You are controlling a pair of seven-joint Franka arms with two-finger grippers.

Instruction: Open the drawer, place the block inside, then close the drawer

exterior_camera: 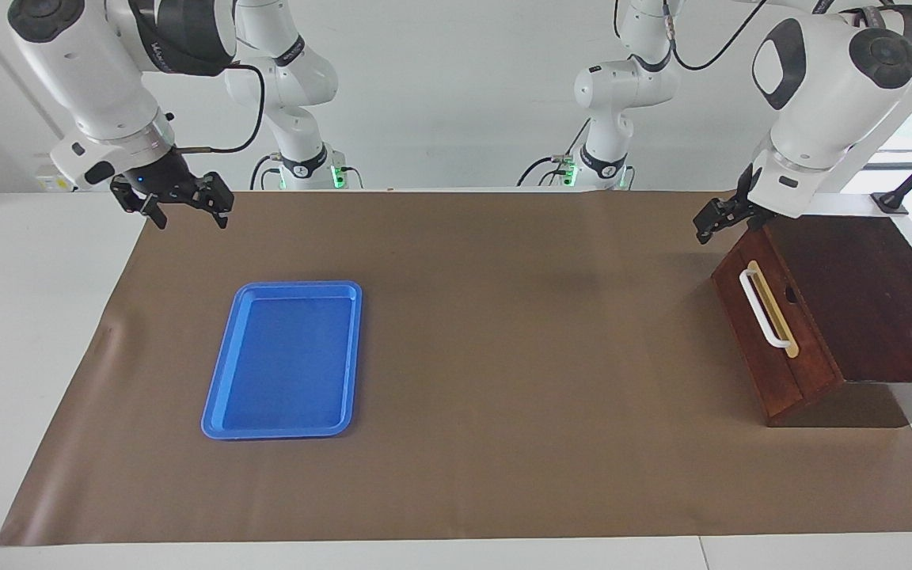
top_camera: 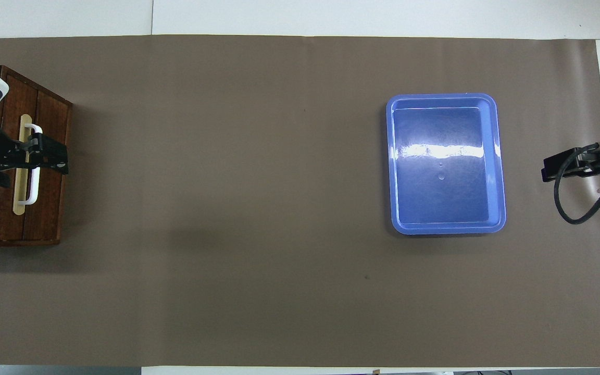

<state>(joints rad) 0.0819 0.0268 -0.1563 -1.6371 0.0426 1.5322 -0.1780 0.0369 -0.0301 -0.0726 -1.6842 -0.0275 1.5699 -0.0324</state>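
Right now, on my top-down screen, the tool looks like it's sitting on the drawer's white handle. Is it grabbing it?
Observer: No. In the facing view the left tool hangs in the air over the drawer, open and clear of the handle.
Operator: Is the other tool holding a block? I only see a bit of it.
Observer: No. The right tool is open with nothing in it, up over the edge of the brown mat.
Operator: Is a block on top of the box, then?
Observer: No block shows on the box, nor in either view.
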